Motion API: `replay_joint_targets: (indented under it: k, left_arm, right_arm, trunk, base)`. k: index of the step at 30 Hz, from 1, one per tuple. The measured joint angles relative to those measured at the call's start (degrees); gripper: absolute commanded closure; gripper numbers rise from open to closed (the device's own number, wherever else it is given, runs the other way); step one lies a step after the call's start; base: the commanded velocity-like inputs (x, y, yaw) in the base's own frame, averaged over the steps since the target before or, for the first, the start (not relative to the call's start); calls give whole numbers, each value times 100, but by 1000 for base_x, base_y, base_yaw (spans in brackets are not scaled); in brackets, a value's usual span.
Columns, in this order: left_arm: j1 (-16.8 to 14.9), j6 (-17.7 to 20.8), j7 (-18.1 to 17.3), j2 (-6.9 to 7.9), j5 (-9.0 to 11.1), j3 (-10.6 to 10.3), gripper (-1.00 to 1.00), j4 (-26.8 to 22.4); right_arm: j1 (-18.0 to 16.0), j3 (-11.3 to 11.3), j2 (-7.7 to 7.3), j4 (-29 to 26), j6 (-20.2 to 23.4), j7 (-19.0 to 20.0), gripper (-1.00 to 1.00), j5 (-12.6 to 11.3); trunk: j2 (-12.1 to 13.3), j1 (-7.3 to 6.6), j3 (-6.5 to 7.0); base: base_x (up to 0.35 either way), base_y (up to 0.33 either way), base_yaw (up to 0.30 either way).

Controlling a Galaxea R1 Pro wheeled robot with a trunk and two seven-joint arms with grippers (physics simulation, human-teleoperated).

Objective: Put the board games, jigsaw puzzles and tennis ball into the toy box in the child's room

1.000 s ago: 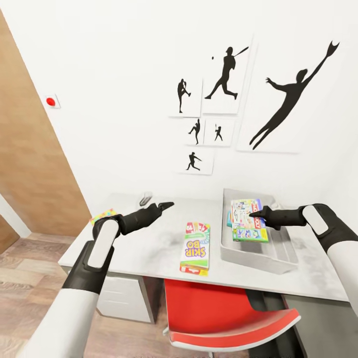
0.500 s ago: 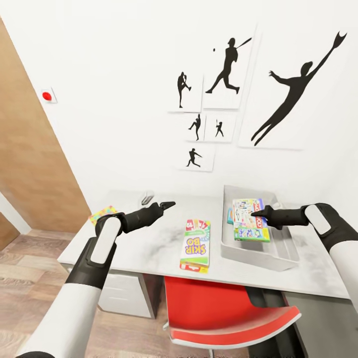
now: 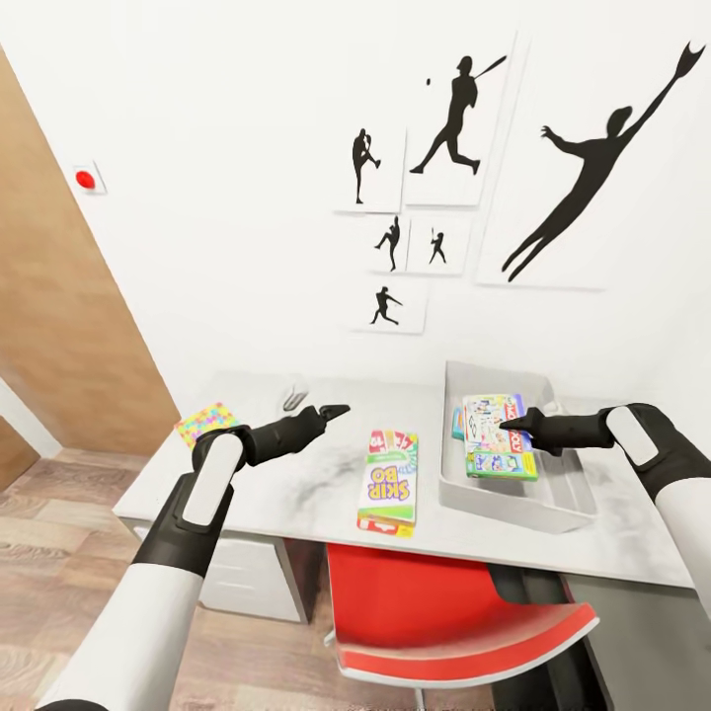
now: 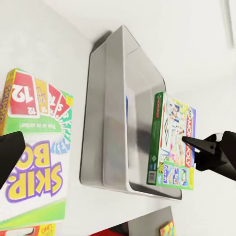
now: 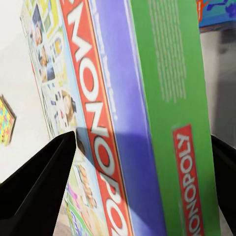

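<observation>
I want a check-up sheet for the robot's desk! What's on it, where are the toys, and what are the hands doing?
Surface: the table, pale grey.
Job's things: SKIP-BO game lies flat on the table; MONOPOLY game in the toy box, over a blue game; jigsaw puzzle at the table's far left corner.
Clutter: small grey object near the wall.
Grippers: left gripper cannot tell; right gripper open, above MONOPOLY.
Cables: nothing seen.
Surroundings: red chair, baseball silhouettes, wooden door.

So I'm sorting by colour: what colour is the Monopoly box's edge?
Green, clearest in the right wrist view: Monopoly box.
</observation>
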Motion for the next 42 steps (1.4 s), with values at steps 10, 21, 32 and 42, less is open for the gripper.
replay_joint_targets:
  k: [10,21,32,42]
  left_arm:
    - [8,-9,3,-6,2,-13,-100,25]
    - [10,-7,0,-8,2,-15,-100,29]
    - [10,-6,0,-8,1,-16,-100,29]
    - [4,-4,0,-8,8,-16,-100,29]
  right_arm:
    - [-172,-14,6,10,-1,-27,100,6]
    - [-643,-20,4,425,-2,-55,100,9]
    - [-738,-20,-1,510,-2,-64,100,8]
    - [-755,-27,-74,540,-3,-74,100,27]
  trunk:
    - [0,0,-94]
    - [0,0,-197]
    - [-1,0,-300]
    - [-1,0,-394]
  base:
    - [0,0,0]
    - [0,0,0]
    - [0,0,0]
    - [0,0,2]
